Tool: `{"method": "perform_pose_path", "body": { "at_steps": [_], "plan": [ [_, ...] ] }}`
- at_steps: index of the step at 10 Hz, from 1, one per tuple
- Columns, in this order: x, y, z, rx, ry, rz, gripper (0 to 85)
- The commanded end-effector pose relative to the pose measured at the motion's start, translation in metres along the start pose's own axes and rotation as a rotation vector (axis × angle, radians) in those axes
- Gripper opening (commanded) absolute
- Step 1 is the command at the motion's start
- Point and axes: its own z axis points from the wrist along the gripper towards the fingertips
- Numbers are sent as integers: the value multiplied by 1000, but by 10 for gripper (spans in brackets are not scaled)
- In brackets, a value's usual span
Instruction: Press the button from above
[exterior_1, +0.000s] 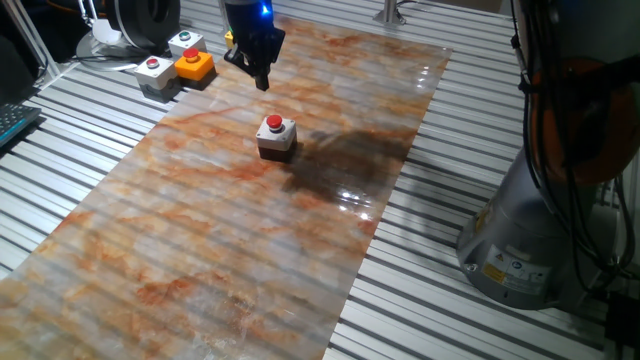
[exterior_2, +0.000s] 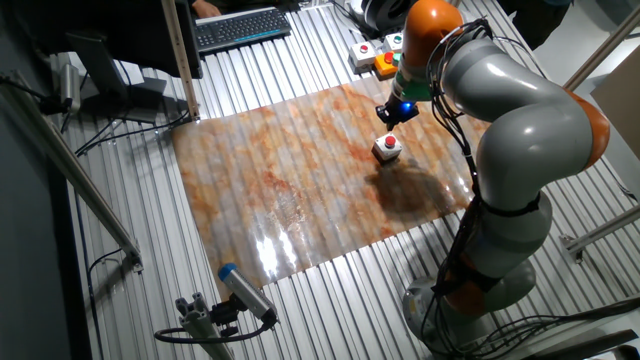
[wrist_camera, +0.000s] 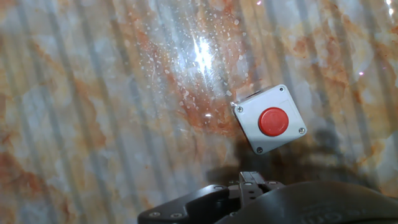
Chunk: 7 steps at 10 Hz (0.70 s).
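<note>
Red and round, the button (exterior_1: 274, 123) sits on a little square box with a pale grey top and a dark brown base, standing upright on a marbled orange-and-grey mat (exterior_1: 200, 250) laid over the slatted metal table (exterior_1: 520, 330). In one fixed view the box stands a little above the middle of the frame, on the far half of the mat. In the hand view the grey top shows four corner screws and lies turned at a slant, at about 3 o'clock from the frame centre, with the red cap (wrist_camera: 273, 121) in its middle.

Up and away from the button hangs the gripper (exterior_1: 263, 82), at about 12 o'clock from it in one fixed view, well apart and not touching. Its dark fingers point down toward the mat; they are closed. A blue light glows on the hand above them. In the other fixed view the gripper (exterior_2: 390, 118) hovers just above and at 11 o'clock from the button (exterior_2: 389, 143).

Beyond the mat's far corner, at about 10 o'clock from the button, stand an orange box (exterior_1: 194, 65) with a red button and two light-grey boxes (exterior_1: 155, 74) beside it. The arm's grey base (exterior_1: 520, 240) stands at 4 o'clock, off the mat.
</note>
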Motion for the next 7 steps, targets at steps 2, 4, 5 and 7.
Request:
{"method": "perform_pose_path", "body": {
  "at_steps": [2, 4, 5, 7],
  "plan": [
    [0, 0, 0, 0, 1, 3, 0],
    [0, -1, -1, -2, 3, 5, 0],
    [1, -1, -2, -2, 5, 5, 0],
    [2, 2, -5, 1, 8, 11, 0]
  ]
}}
